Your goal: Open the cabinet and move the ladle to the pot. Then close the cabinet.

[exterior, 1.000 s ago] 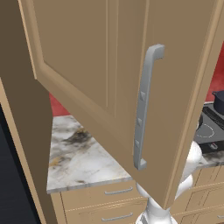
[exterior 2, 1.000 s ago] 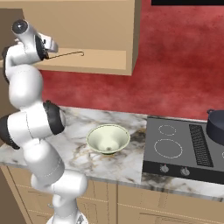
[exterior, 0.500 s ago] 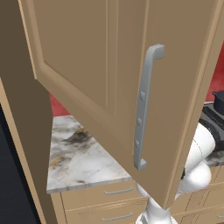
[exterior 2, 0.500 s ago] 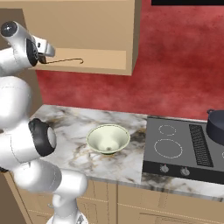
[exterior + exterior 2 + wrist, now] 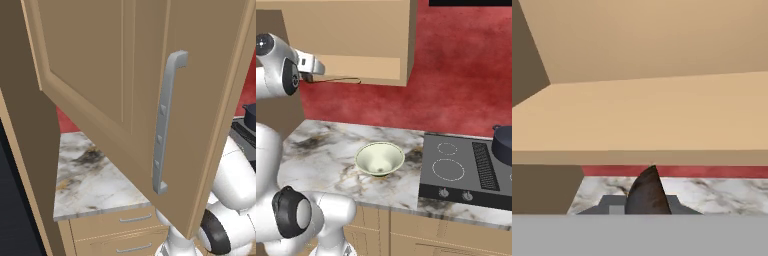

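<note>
Ladle [image 5: 336, 80] held level at upper left
We see its handle run sideways, hooked end rightward, gripper [image 5: 312, 77] clamped on its left end.

The white arm stands folded upright, its dark-ringed elbow joint low and its wrist raised high. The tool [image 5: 318, 67] reaches out level from the wrist, jaws drawn together. In the hand view the dark ladle rises between the grey fingertips to a point.
</note>
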